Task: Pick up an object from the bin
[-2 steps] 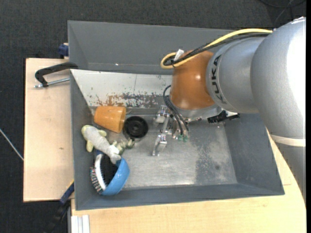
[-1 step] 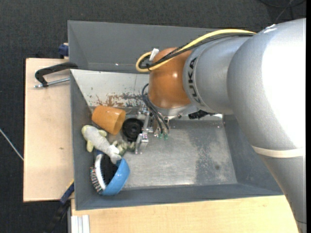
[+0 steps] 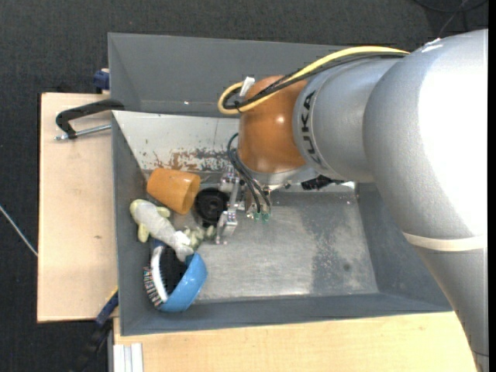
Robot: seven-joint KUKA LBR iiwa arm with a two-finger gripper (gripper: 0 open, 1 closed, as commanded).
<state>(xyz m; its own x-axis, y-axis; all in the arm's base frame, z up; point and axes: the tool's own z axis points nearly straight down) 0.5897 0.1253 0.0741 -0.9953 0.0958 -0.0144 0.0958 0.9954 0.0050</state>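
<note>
Where the arm (image 3: 372,122) reaches into the bin (image 3: 325,246) from 3 o'clock, its orange wrist cover (image 3: 267,134) hangs over the back of the floor, toward 12 o'clock, with a yellow cable (image 3: 310,64) looped across the top of it. The pincer (image 3: 240,211) sits low below that cover, left of the floor's middle. From this angle I cannot tell whether it is spread or pressed together, and I see nothing gripped in it. The nearest thing is a black round piece (image 3: 208,204), just beside the pincer at its 9 o'clock; whether the 2 touch is not clear. At 10 o'clock from the pincer lies an orange cup (image 3: 172,190), tipped on its side, close against the black piece. A cream toy (image 3: 157,225) stretches along the left wall at 8 o'clock from the pincer, one end near the cup and the other end just beside the pincer's lower tip. At 7 o'clock, in the bin's near-left corner, rests a tipped blue bowl (image 3: 177,281) with a white-edged brush against it, its upper edge close to the toy. The right half of the floor is bare grey metal.
</note>
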